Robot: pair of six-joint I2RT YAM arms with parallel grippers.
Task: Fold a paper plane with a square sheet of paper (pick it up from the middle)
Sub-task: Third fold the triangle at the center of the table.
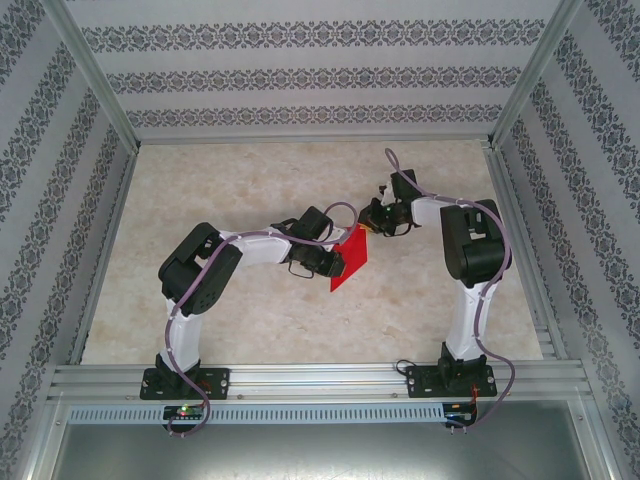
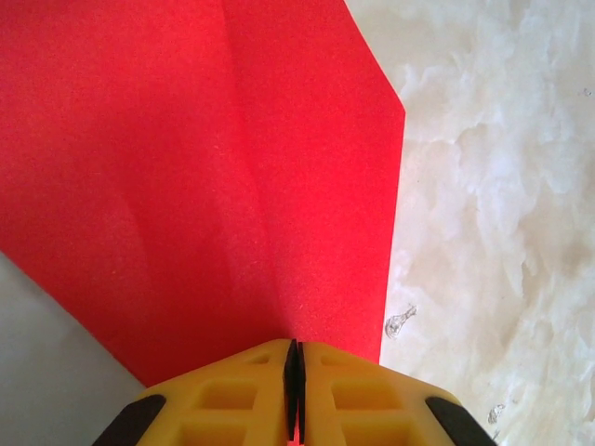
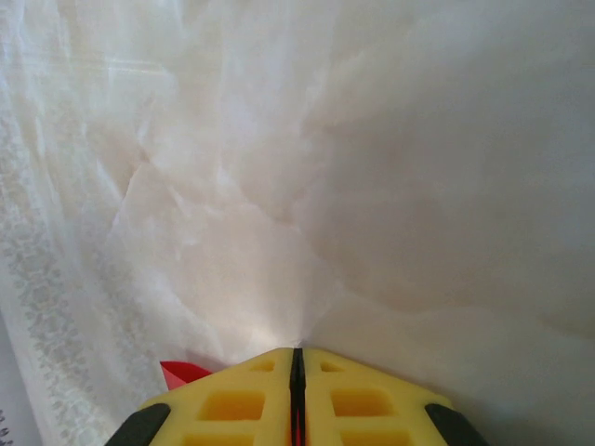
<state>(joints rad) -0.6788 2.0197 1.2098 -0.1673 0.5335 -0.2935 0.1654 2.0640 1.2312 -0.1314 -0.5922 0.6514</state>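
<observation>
The left gripper (image 2: 294,360) is pinched tight on the square sheet of paper (image 2: 204,186), which is resting, creased down its centre, on the middle of the table (image 1: 230,180), well away from every edge. The right gripper (image 3: 297,360) is closed too — a red sliver between its pads suggests it nips the sheet's far corner. For a clean fold, both pinches should hold firm while the edges meet along that crease — slowly, without skew or tearing.
</observation>
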